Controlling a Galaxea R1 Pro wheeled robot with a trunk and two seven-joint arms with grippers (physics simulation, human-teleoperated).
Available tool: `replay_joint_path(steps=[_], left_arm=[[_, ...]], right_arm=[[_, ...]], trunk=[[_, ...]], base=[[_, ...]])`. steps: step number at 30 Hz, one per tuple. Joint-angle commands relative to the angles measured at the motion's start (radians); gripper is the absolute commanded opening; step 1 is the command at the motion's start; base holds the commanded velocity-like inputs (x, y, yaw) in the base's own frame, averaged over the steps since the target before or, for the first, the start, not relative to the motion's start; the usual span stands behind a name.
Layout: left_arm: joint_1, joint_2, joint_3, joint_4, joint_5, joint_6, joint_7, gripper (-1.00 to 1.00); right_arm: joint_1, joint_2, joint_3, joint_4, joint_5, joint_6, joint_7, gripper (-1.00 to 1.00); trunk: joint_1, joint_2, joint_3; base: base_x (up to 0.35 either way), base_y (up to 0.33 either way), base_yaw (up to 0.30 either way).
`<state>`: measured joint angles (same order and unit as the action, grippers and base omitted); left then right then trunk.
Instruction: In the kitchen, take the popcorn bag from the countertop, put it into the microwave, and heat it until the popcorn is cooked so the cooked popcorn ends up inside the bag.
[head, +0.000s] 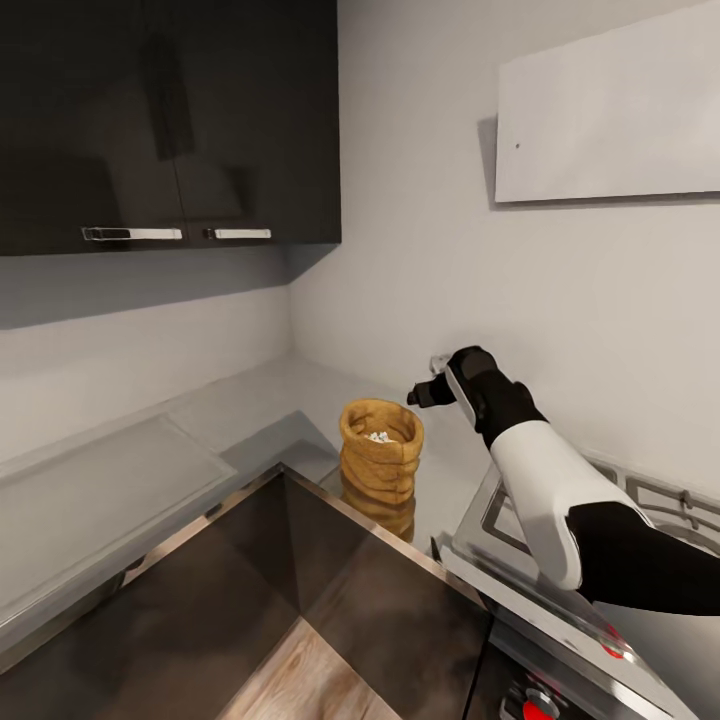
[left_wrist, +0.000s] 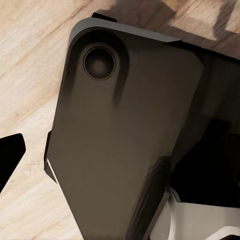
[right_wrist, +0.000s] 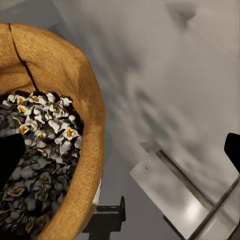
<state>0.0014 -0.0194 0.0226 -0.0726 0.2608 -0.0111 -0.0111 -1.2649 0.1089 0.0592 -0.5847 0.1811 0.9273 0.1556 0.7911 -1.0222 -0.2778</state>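
Right arm's white-and-black forearm reaches forward over steel gas hob (head: 560, 520); right gripper (head: 428, 392) black, above grey glossy countertop (head: 270, 420), just beside and slightly above rim of tan burlap popcorn bag (head: 380, 450). Bag upright on countertop, near corner by pale wall. White-cream popcorn (right_wrist: 40, 135) heaped inside bag (right_wrist: 75, 100), seen close from right wrist. Fingers look spread either side of that view, nothing between. Left gripper: cannot tell, dark robot panel (left_wrist: 125, 140) over wooden floor
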Motion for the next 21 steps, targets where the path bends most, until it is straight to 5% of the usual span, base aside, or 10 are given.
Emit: replay_joint_path(steps=[1, 13, 21], left_arm=[[0.000, 0.000, 0.002, -0.001, 0.005, -0.001, -0.001, 1.00], [0.000, -0.001, 0.002, -0.001, 0.005, -0.001, -0.001, 1.00], [0.000, -0.001, 0.002, -0.001, 0.005, -0.001, -0.001, 1.00]], right_arm=[[-0.001, 0.000, 0.002, 0.002, 0.011, -0.003, 0.008, 1.00], [-0.001, 0.003, 0.001, 0.044, 0.011, -0.026, 0.009, 1.00], [-0.001, 0.002, 0.001, 0.136, 0.005, -0.124, 0.009, 1.00]], trunk=[[0.000, -0.001, -0.001], [0.000, -0.001, -0.001], [0.000, -0.001, -0.001]], base=[[0.000, 0.000, 0.000], [0.000, 0.000, 0.000], [0.000, 0.000, 0.000]])
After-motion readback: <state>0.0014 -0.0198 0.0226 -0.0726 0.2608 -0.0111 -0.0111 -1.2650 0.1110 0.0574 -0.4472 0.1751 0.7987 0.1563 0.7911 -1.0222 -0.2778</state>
